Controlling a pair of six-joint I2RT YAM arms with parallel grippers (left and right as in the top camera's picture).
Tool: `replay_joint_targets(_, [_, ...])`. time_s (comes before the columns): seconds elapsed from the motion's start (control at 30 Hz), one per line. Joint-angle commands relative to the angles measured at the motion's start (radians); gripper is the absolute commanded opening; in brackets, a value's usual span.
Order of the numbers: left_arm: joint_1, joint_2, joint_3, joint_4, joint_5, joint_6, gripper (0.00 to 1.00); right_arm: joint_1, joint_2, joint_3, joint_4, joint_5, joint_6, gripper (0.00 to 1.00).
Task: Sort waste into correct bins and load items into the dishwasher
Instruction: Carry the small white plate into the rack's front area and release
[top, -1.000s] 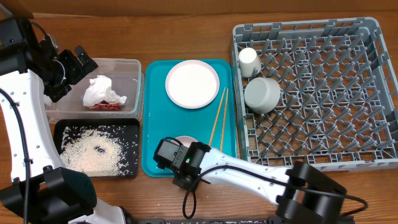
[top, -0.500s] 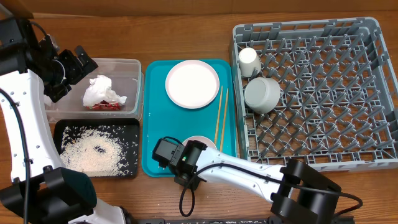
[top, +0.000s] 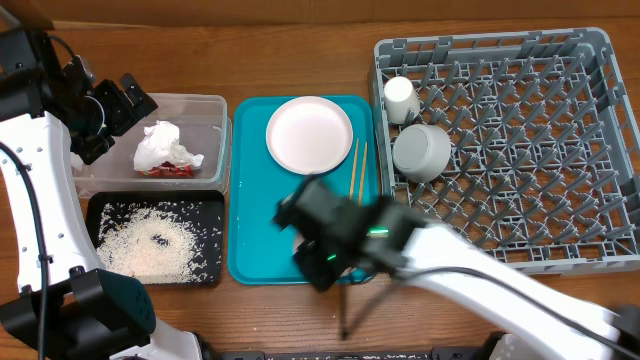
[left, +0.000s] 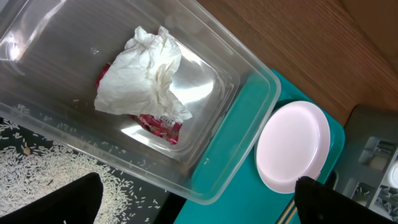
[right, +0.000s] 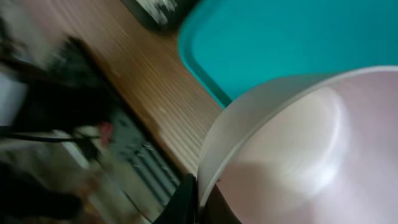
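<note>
Compared with half a second ago, your left gripper (top: 118, 115) has not shifted. It hangs over the far-left side of the clear tub (top: 208, 122) with its fingers spread wide and holding nothing.

Your right arm has risen over the front edge of the teal tray (top: 255, 200). It now reads as motion blur across the tray's front half. The small bowl (right: 292, 162) was visible there before and is now hidden under the arm from overhead. The right wrist view shows it tilted, close to the lens, over the tray corner and the table (right: 149, 93).

On the right gripper (right: 196, 198), one dark finger presses at the bowl's rim. Its partner shows on the rim's other side, so it reads as pinching that rim.

Surroundings:
- The napkin (top: 163, 145) lies on the sauce packet (top: 172, 171) inside the tub.
- Rice (top: 150, 245) is spread in the black tray (top: 208, 206), just in front of the tub.
- The large plate (top: 309, 135) sits on the teal tray's far half.
- The chopsticks (top: 356, 165) lie just right of it, their near ends covered by the arm.
- The rack (top: 520, 180) holds the cup (top: 400, 97) and bowl (top: 421, 151) in its far-left corner.
</note>
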Motion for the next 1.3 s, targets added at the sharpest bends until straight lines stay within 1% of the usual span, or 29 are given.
replay_joint_targets(0.0, [-0.002,-0.013,0.018,0.002,-0.006,-0.01,1.0,-0.104,-0.159,0.027,-0.005,-0.149,0.053,0.04])
replay_joint_targets(0.17, [-0.002,-0.013,0.018,0.002,-0.006,-0.01,1.0,-0.318,-0.322,-0.005,-0.03,-0.28,0.053,0.04])
replay_joint_targets(0.33, [-0.002,-0.013,0.018,0.002,-0.006,-0.01,1.0,-0.592,-0.43,-0.097,-0.014,-0.522,0.026,0.04])
replay_joint_targets(0.5, [-0.002,-0.013,0.018,0.002,-0.006,-0.01,1.0,-0.908,-0.46,-0.227,-0.001,-0.834,-0.098,0.04])
replay_joint_targets(0.6, [-0.002,-0.013,0.018,0.002,-0.006,-0.01,1.0,-1.057,-0.438,-0.325,0.003,-1.011,-0.191,0.04])
replay_joint_targets(0.67, [-0.002,-0.013,0.018,0.002,-0.006,-0.01,1.0,-1.125,-0.41,-0.391,0.004,-1.107,-0.254,0.04])
replay_joint_targets(0.77, [-0.002,-0.013,0.018,0.002,-0.006,-0.01,1.0,-1.177,-0.341,-0.485,0.004,-1.191,-0.351,0.04])
replay_joint_targets(0.87, [-0.002,-0.013,0.018,0.002,-0.006,-0.01,1.0,-1.174,-0.257,-0.542,0.003,-1.212,-0.436,0.04])
replay_joint_targets(1.07, [-0.002,-0.013,0.018,0.002,-0.006,-0.01,1.0,-1.141,-0.097,-0.565,0.003,-1.218,-0.562,0.04])
replay_joint_targets(1.27, [-0.003,-0.013,0.018,0.002,-0.005,-0.01,1.0,-1.141,0.006,-0.565,0.004,-1.104,-0.567,0.04])
